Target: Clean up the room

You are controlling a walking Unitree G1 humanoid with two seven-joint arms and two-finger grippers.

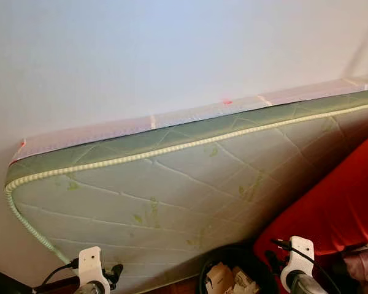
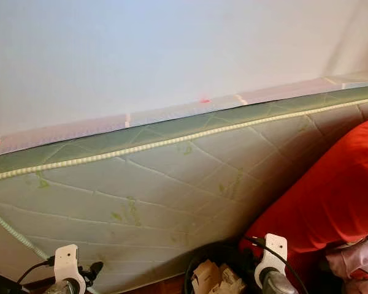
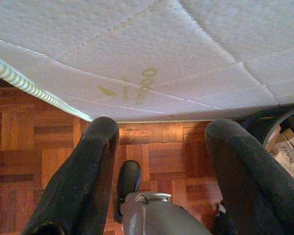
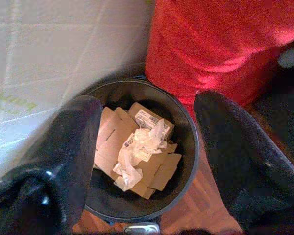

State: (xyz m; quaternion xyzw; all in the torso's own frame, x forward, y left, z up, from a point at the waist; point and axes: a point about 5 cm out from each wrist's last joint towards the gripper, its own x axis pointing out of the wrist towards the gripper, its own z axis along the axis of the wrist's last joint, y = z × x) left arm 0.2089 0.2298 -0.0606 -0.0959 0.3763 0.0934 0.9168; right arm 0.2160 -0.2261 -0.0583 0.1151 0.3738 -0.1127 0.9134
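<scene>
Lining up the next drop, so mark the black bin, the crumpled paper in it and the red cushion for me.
black bin [image 4: 190, 142], right wrist view, on its right inner wall.
crumpled paper [image 4: 139, 147], right wrist view, middle of the white wad.
red cushion [image 1: 337, 202], left eye view, its broad face.

Each silver arm carried a white bracket with a black cable looped from it, while the left gripper and the right gripper each showed two thick, rounded, matte black fingers, and a grey metal part sat between the left pair.
</scene>
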